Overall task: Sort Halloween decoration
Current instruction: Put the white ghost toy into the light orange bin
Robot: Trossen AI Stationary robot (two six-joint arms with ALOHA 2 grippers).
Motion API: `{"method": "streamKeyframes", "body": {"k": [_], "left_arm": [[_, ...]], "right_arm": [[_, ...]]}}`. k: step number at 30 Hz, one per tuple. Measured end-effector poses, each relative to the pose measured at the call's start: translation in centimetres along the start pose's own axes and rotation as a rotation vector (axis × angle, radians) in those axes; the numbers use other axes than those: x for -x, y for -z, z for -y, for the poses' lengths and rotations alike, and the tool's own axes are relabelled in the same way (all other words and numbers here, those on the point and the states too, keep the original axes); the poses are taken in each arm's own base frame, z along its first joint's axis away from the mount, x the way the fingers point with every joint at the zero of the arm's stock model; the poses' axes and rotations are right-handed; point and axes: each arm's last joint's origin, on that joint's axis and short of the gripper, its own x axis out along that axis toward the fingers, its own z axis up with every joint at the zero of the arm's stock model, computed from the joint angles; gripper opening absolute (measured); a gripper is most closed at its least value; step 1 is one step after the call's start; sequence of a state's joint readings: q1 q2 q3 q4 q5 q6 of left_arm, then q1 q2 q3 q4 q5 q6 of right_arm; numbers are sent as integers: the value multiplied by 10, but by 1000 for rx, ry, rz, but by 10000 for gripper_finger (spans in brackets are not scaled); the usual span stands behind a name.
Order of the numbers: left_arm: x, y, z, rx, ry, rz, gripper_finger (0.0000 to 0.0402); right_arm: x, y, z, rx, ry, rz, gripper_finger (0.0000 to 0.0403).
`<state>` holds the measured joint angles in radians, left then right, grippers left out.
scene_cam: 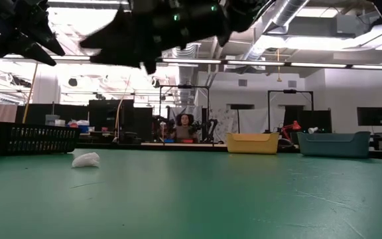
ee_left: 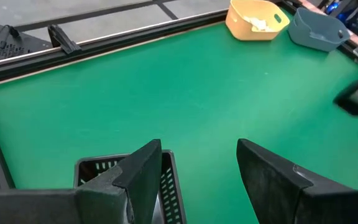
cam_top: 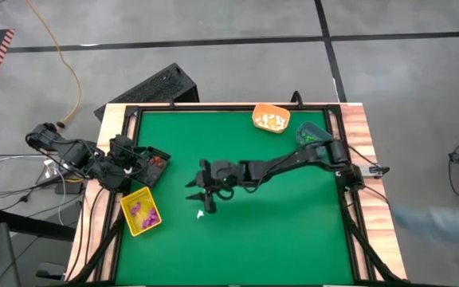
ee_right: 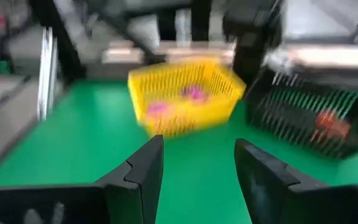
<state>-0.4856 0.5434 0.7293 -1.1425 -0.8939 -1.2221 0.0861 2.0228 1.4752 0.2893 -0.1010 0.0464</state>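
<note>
**Right arm stretched over mid-desk, white trinket just beside it**

The right arm reached long across the green desk (cam_top: 293,231), its gripper (cam_top: 202,191) hanging above the middle with fingers (ee_right: 142,165) spread and holding nothing. A white trinket (cam_top: 201,214) lay on the desk just beside it. The left gripper (cam_top: 146,163) waited over the black bin (cam_top: 159,169), fingers (ee_left: 145,168) apart and empty. Purple trinkets (cam_top: 143,212) sat in the yellow bin (cam_top: 127,217).
</note>
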Motion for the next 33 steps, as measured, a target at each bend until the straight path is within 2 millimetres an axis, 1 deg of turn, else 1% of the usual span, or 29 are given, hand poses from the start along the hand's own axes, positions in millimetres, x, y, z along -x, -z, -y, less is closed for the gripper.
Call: {"method": "streamKeyframes", "body": {"k": [2, 6, 7, 9, 11, 15, 20, 23, 29, 33], "left_arm": [[0, 0, 0, -5, 0, 1, 199], [0, 0, 1, -6, 0, 0, 199], [0, 0, 1, -7, 0, 0, 199], [-1, 1, 1, -13, -3, -7, 199], [-1, 1, 2, -18, -2, -15, 199], [-1, 2, 2, -21, -1, -26, 199], [-1, 2, 2, -20, -1, -25, 199], [-1, 2, 2, -19, -2, -23, 199], [-1, 2, 2, -19, -3, -19, 199], [-1, 1, 2, -19, -4, -18, 199]], "right_arm": [[-9, 14, -5, 16, -12, -42, 191], [-28, 34, -15, 39, -36, -85, 191], [-33, 36, -17, 43, -41, -71, 191], [-36, 44, -22, 44, -53, -105, 191], [-43, 55, -26, 52, -62, -118, 191], [-47, 74, -32, 50, -74, -194, 191], [-46, 83, -37, 61, -83, -275, 191], [-42, 96, -35, 76, -68, -327, 191], [-35, 117, -30, 77, -44, -356, 191], [-34, 120, -30, 65, -33, -345, 187]]}}
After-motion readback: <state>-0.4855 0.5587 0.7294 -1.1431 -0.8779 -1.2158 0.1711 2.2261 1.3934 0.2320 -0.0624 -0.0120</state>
